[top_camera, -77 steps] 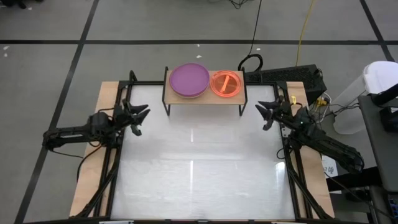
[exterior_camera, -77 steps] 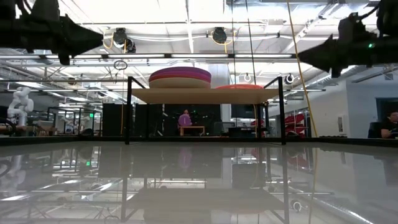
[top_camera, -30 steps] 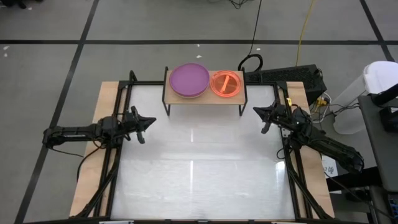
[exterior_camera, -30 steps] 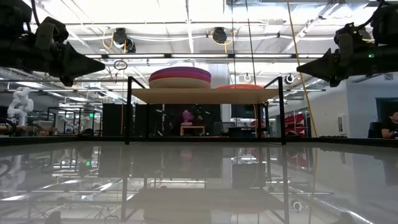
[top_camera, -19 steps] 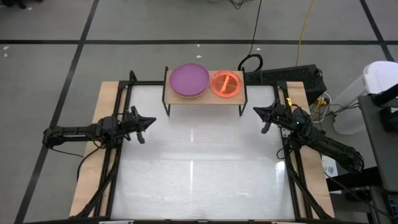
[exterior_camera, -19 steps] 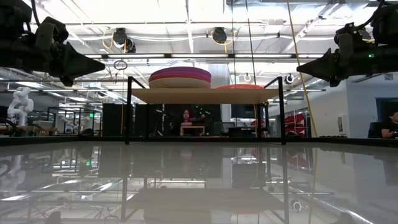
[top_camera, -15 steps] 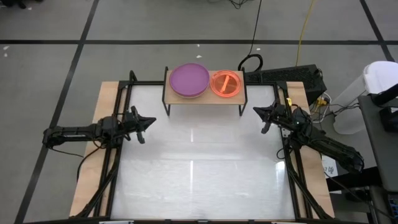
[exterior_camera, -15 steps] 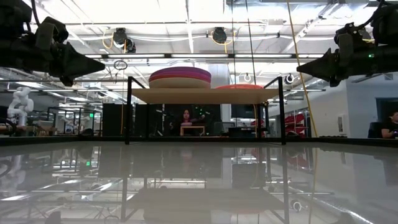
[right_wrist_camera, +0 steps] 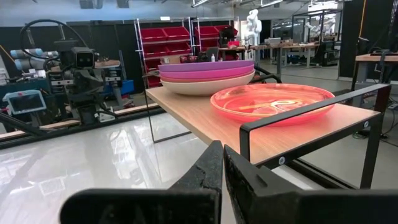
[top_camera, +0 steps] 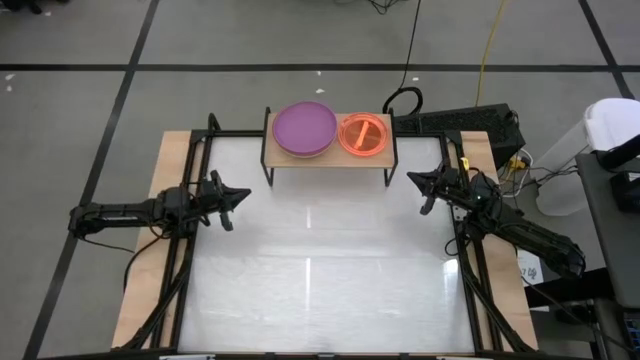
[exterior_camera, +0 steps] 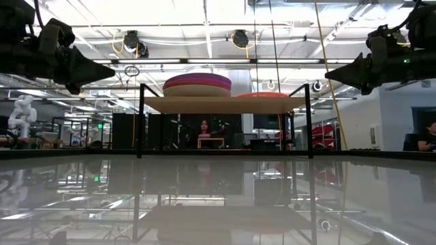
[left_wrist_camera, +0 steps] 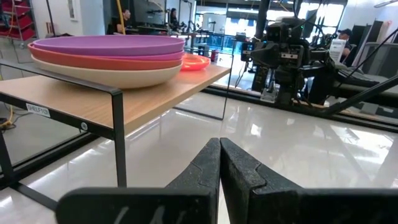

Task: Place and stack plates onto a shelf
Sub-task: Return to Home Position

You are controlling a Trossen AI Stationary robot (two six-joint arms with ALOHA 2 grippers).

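Both shut on nothing, the dark left gripper (top_camera: 235, 195) at nine o'clock and the dark right gripper (top_camera: 420, 184) at three seemingly needed only a slow retreat, clear of the small light-wood shelf (top_camera: 330, 160) holding the round plastic plates (top_camera: 305, 130).

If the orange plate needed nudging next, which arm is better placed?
Likely the right: the orange plate sits at the shelf's right end, nearest the right gripper, which is shut. The left gripper, also shut, is off the end holding the purple plate stack.
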